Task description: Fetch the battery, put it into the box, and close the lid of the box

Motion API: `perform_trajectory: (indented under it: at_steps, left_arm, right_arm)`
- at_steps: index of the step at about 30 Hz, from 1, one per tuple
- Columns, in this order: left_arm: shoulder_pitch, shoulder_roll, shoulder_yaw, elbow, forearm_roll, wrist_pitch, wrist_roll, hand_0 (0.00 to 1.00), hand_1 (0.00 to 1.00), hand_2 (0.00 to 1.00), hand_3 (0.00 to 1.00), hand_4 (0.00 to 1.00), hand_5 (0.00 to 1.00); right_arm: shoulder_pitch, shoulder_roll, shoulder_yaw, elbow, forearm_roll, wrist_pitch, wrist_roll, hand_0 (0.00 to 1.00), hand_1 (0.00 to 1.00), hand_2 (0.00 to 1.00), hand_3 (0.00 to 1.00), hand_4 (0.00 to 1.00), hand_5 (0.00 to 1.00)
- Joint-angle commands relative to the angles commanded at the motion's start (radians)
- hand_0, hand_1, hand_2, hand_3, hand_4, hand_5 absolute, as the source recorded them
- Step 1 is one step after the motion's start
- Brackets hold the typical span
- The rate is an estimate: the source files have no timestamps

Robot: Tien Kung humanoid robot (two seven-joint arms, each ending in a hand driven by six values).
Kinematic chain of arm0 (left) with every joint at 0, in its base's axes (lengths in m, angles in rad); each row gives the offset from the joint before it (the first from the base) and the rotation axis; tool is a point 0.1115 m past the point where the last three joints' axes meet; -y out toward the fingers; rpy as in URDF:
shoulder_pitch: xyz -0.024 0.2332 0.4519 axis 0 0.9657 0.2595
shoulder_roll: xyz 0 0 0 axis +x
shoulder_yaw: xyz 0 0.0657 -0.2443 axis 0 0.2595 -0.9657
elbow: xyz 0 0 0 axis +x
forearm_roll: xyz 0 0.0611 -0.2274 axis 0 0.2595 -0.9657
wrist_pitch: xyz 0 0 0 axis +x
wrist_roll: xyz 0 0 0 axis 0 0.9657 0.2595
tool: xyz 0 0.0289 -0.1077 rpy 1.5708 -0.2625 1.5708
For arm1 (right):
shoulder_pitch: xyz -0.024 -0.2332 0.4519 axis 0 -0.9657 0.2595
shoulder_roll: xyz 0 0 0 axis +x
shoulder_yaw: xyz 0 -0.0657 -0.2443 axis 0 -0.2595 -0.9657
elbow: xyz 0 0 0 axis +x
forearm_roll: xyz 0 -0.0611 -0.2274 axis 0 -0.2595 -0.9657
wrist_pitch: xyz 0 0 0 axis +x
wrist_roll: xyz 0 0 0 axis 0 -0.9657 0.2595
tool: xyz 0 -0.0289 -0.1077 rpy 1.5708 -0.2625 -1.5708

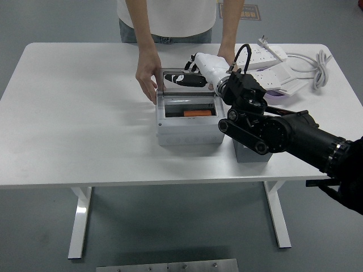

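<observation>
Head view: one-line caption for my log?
Right robot hand on the raised lid of the box, orange battery inside.

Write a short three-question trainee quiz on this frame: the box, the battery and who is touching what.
1. True or false: the orange battery lies inside the grey box.
2. The lid is: A flat shut; B raised at the box's far side; C off, on the table.
3. Fill in: the person's hand steadies the box at its far ____ corner.

Key: 1 true. 2 B; the robot's right hand has its fingers on the lid. 3 left.
</observation>
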State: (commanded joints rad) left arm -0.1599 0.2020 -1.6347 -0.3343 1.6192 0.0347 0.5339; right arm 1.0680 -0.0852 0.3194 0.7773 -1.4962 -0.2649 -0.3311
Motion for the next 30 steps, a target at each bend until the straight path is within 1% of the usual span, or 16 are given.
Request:
perform_trajectory:
  at_steps: [3,4,9,10,13,15,16,21,22,27,28,30]
  left_arm:
    - [0.0,0.0,0.001,0.0,-0.001,0.001,-0.001,0.493,0.663,0.522,0.507,0.261,0.002]
    - [0.0,0.0,0.001,0.0,-0.001,0.002,-0.001,0.493,0.664,0.523,0.507,0.262,0.002]
    - [0.001,0.001,0.003,0.0,-0.003,0.005,-0.001,0.493,0.664,0.523,0.507,0.262,0.002]
    - [0.001,0.001,0.002,0.0,-0.002,0.005,0.0,0.493,0.664,0.524,0.508,0.264,0.002]
    - [0.0,0.001,0.003,0.0,-0.002,0.006,0.0,0.493,0.664,0.524,0.508,0.264,0.002]
    - [0.0,0.002,0.004,0.0,-0.003,0.006,-0.001,0.493,0.664,0.524,0.508,0.264,0.002]
    - [0.0,0.002,0.004,0.001,-0.003,0.007,-0.001,0.493,0.665,0.523,0.508,0.264,0.002]
    - [0.002,0.001,0.007,0.001,-0.007,0.007,-0.001,0.493,0.665,0.523,0.508,0.264,0.002]
    - [0.002,0.001,0.007,0.001,-0.008,0.008,-0.001,0.493,0.664,0.524,0.509,0.263,0.002]
    - [0.003,0.0,0.011,0.003,-0.016,0.011,-0.003,0.493,0.664,0.524,0.509,0.263,0.002]
    - [0.003,0.0,0.011,0.003,-0.016,0.011,-0.003,0.493,0.665,0.524,0.508,0.263,0.002]
    - [0.004,0.0,0.011,0.002,-0.015,0.012,-0.002,0.493,0.665,0.524,0.508,0.263,0.002]
  right_arm:
    - [0.002,-0.002,-0.002,0.002,-0.004,0.001,-0.003,0.62,0.536,0.625,0.68,0.998,0.907]
    - [0.003,-0.002,-0.002,0.003,-0.006,0.002,-0.004,0.55,0.51,0.614,0.677,0.998,0.909]
    - [0.012,-0.007,-0.001,0.015,-0.031,0.011,-0.018,0.55,0.51,0.614,0.677,0.998,0.909]
    - [0.014,-0.008,0.0,0.017,-0.037,0.012,-0.021,0.531,0.5,0.611,0.676,0.998,0.91]
    - [0.018,-0.011,0.0,0.023,-0.05,0.018,-0.032,0.531,0.5,0.611,0.676,0.998,0.91]
    - [0.019,-0.012,-0.002,0.024,-0.052,0.021,-0.036,0.531,0.5,0.611,0.676,0.998,0.91]
    - [0.019,-0.012,-0.003,0.024,-0.052,0.022,-0.038,0.508,0.486,0.61,0.675,0.998,0.912]
    - [0.012,-0.013,-0.016,0.023,-0.046,0.027,-0.041,0.508,0.486,0.61,0.675,0.998,0.912]
    - [0.011,-0.013,-0.018,0.023,-0.045,0.029,-0.042,0.409,0.455,0.583,0.667,0.998,0.915]
    - [-0.002,-0.015,-0.03,0.023,-0.039,0.046,-0.049,0.409,0.455,0.583,0.667,0.998,0.915]
    - [-0.004,-0.015,-0.032,0.025,-0.04,0.049,-0.051,0.387,0.427,0.566,0.666,0.998,0.921]
    - [-0.008,-0.015,-0.035,0.029,-0.043,0.054,-0.056,0.387,0.427,0.566,0.666,0.998,0.921]
